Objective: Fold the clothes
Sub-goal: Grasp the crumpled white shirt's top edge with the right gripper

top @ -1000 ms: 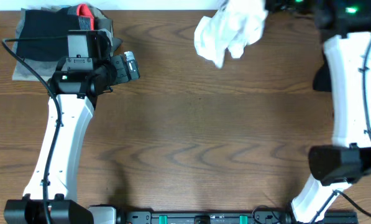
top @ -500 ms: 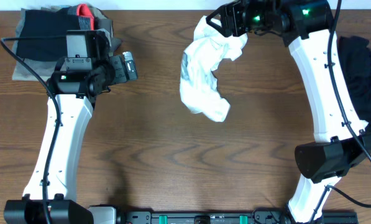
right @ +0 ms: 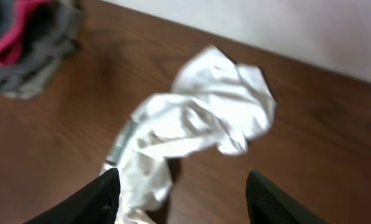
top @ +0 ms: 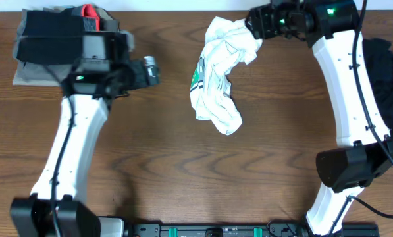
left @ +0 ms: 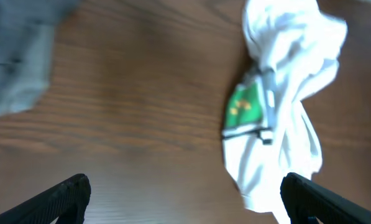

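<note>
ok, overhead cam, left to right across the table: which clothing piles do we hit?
folded grey, black and red stack → crumpled white T-shirt → black garments at the right edge

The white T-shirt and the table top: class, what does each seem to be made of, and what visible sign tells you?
White T-shirt: soft knit fabric, probably cotton, with a matte finish; it lies crumpled in loose folds.
Table top: wood or a wood-look laminate, brown with wavy grain lines and a faint sheen; which of the two cannot be told.
</note>
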### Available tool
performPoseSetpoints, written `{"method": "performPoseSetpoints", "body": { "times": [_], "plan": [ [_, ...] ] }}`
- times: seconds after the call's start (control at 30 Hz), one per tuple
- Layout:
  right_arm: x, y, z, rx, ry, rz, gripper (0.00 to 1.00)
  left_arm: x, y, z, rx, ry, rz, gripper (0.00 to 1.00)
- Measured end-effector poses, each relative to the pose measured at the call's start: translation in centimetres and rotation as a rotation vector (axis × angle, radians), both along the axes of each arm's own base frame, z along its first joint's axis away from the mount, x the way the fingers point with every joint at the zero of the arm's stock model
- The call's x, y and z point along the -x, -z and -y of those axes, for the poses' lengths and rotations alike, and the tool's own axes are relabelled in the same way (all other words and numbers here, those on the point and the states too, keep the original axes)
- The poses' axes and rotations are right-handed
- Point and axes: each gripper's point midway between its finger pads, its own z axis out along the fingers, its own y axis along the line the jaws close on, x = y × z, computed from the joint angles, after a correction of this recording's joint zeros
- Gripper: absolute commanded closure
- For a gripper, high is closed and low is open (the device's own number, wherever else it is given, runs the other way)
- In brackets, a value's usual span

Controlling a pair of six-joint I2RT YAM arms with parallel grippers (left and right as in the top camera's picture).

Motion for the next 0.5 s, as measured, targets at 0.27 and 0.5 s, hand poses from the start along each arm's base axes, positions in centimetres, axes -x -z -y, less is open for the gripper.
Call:
{"method": "performPoseSetpoints", "body": {
  "times": [0.27,0.5],
  "plan": [
    [1.9,7.3,1.0,-0.039,0.01,-0.204,0.44,0.0,2.4,3.1,-0.003,0.068,-0.053,0.03],
    [4.8,12.3,-2.7,-0.132,-0.096,-0.33,0.51,-0.3,2.6,0.1,0.016,-0.036,-0.082,0.04]
  ]
}}
